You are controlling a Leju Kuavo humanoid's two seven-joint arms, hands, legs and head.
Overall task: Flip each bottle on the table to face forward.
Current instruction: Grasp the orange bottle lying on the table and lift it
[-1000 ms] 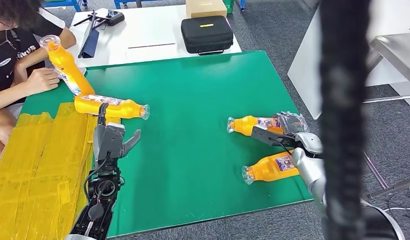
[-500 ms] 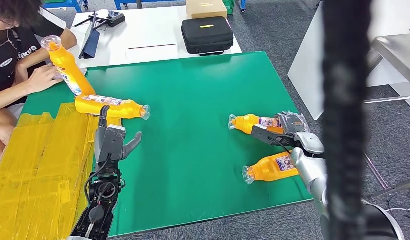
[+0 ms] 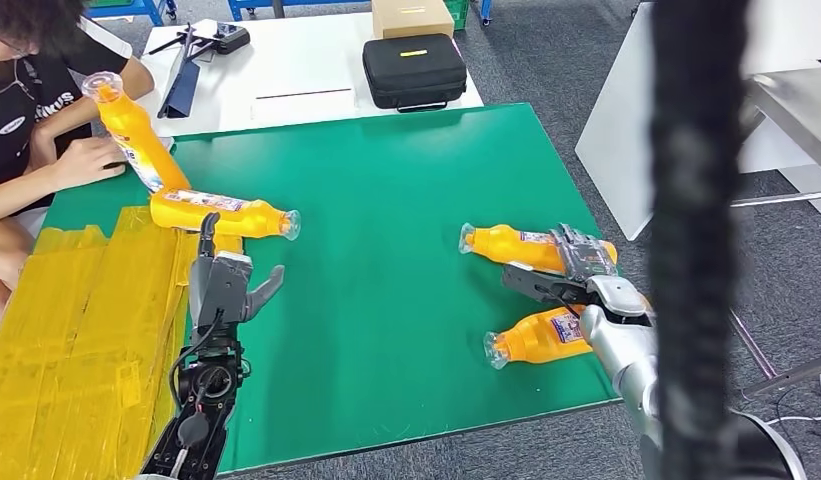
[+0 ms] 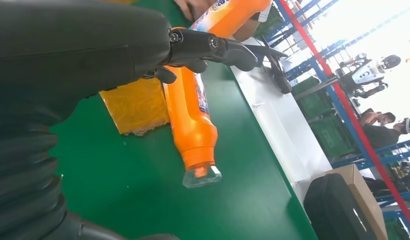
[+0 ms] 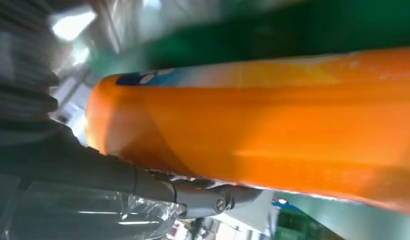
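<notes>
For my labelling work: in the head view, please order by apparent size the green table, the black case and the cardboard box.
1. green table
2. black case
3. cardboard box, cropped by the frame's top edge and farthest from the camera, so its true size is unsure.

The left arm is reaching forward over the left part of the table, its left hand [image 3: 223,285] hovering with the fingers [image 4: 227,49] spread apart, gripping nothing. The right arm is reaching in near the table's right edge, its right hand [image 3: 571,268] open at a bottle [image 3: 514,246].
</notes>
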